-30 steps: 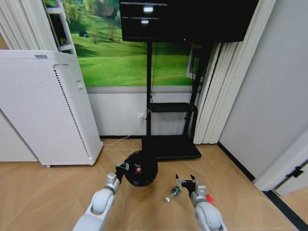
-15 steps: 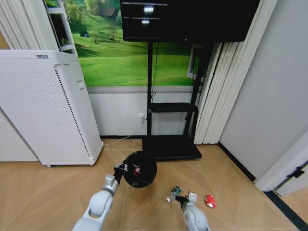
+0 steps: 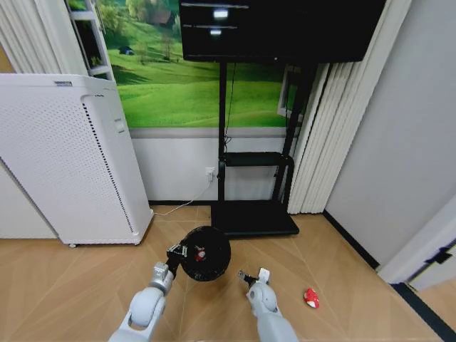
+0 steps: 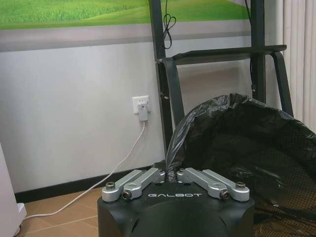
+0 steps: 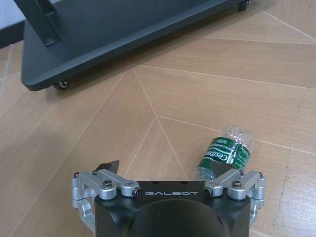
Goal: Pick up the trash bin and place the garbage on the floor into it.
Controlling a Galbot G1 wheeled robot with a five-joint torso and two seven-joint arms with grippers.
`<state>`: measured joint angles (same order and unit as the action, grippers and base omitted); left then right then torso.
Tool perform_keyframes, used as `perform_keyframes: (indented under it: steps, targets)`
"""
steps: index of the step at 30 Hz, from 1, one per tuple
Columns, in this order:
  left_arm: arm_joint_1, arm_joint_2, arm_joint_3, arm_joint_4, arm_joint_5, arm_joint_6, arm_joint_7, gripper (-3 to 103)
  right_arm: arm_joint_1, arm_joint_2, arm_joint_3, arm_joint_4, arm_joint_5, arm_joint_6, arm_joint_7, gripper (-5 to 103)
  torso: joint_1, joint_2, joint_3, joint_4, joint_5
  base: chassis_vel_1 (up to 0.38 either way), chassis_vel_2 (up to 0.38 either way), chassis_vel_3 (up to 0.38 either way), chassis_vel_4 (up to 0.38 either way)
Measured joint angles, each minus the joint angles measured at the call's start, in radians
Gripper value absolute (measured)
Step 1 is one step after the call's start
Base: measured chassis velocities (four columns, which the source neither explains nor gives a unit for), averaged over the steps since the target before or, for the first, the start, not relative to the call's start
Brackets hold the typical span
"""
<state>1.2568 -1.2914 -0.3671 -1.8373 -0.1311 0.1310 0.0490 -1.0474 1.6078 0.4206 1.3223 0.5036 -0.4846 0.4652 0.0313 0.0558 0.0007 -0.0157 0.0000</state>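
Bottle labelled "Cestbon", "GALBOT" end effector

The left gripper grips the left rim of the small black round trash bin, holding it tilted so its mouth faces the camera; a small red-and-white scrap lies inside. Just right of the bin, the right gripper hangs low over the pale wooden plank floor. A red crumpled scrap lies on the floor farther right. Behind stand a black wheeled screen stand and, far left, a tall white perforated cabinet.
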Motion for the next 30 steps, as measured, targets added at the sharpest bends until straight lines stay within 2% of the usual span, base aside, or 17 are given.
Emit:
perform_keyframes:
  steps: [12,20,28,30]
  targets:
    - [0.015,0.005,-0.014,-0.024,0.002,0.008,-0.004,4,0.074,0.004,0.008,-0.164,-0.005,0.014,0.017,100,0.0,0.0,0.0,0.0001,0.0001,0.0,0.0,0.0,0.0]
    - [0.033,0.015,-0.029,-0.041,-0.002,0.009,-0.004,4,0.099,0.002,0.018,-0.258,-0.035,0.052,0.018,100,0.0,0.0,0.0,0.0001,0.0,0.0,0.0,0.0,0.0]
    - [0.046,0.014,-0.032,-0.05,-0.001,0.01,-0.003,4,0.061,0.001,0.01,-0.179,-0.035,0.048,0.022,100,0.0,0.0,0.0,0.0002,0.0001,0.0,0.0,0.0,0.0]
    - [0.052,0.013,-0.032,-0.056,0.002,0.01,-0.002,4,0.024,0.001,0.002,-0.09,-0.035,0.033,0.023,100,0.0,0.0,0.0,0.0001,0.0001,0.0,0.0,0.0,0.0]
